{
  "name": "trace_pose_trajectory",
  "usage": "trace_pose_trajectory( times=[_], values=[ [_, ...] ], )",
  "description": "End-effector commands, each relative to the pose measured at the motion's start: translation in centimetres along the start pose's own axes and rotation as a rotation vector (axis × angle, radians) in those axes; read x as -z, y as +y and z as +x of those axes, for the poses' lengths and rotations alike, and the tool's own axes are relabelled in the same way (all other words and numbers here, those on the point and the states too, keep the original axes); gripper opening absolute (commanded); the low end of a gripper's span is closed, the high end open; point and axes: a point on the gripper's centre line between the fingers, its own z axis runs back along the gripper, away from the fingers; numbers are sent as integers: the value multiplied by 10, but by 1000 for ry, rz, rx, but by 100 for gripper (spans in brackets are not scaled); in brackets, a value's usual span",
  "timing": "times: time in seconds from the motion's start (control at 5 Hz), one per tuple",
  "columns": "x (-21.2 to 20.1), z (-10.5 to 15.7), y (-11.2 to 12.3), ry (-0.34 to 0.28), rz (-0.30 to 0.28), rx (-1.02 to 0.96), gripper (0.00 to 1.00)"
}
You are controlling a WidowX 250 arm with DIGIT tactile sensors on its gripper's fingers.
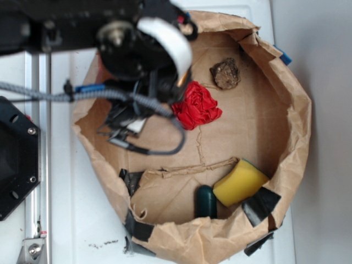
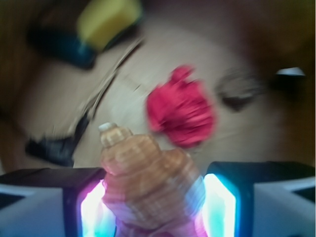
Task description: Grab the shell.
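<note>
The shell (image 2: 148, 177), tan-orange with ribbed whorls and a pale tip pointing away, fills the gap between my gripper's (image 2: 154, 200) two lit pads (image 2: 91, 210) in the wrist view. Both pads press on its sides, so the gripper is shut on it. The picture is blurred. In the exterior view the black arm (image 1: 137, 49) hangs over the left part of the brown paper basin (image 1: 297, 126) and hides both the gripper and the shell.
A crumpled red cloth (image 1: 196, 105) lies mid-basin, just beyond the shell (image 2: 182, 111). A rough brown rock (image 1: 225, 73) sits at the back. A yellow sponge (image 1: 240, 182) and a dark green object (image 1: 205, 201) lie by the front wall. Raised paper walls ring everything.
</note>
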Motion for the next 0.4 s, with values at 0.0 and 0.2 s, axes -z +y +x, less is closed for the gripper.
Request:
trace_pose_trajectory(
  times=[0.0,0.2],
  values=[
    [-60,21,7,-93,14,-276,0],
    [-60,24,5,-88,10,-325,0]
  ],
)
